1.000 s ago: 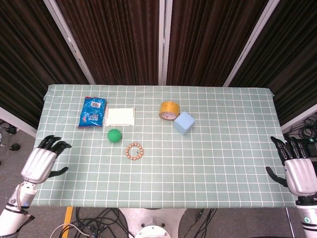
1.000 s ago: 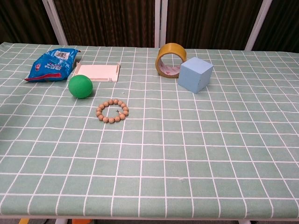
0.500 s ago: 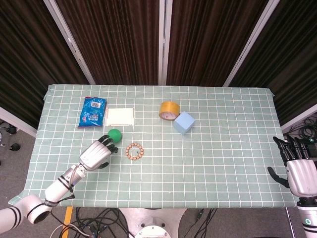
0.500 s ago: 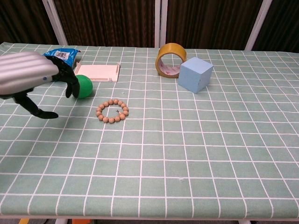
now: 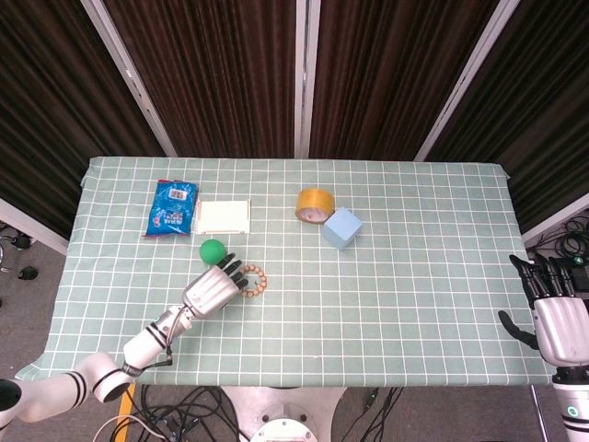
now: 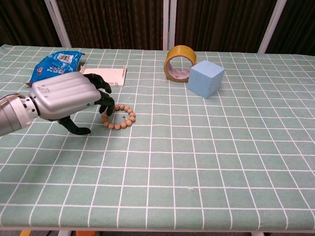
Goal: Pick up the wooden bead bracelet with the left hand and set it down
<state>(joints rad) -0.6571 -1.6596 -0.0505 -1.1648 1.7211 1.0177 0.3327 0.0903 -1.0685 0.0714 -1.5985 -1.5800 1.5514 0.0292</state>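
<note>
Spread fingers [image 6: 105,98] over bracelet [image 6: 121,118]

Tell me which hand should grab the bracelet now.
Left. The left hand hovers right beside the bracelet, fingers spread over its edge. The right hand sits at the table's far right edge.

A blue snack bag [image 5: 171,207] lies at the far left, with a flat cream tray [image 5: 224,216] just to its right. A green ball [image 5: 213,250] sits near the tray. Right of centre, a tape roll [image 5: 315,204] stands touching a light blue cube [image 5: 341,228].
</note>
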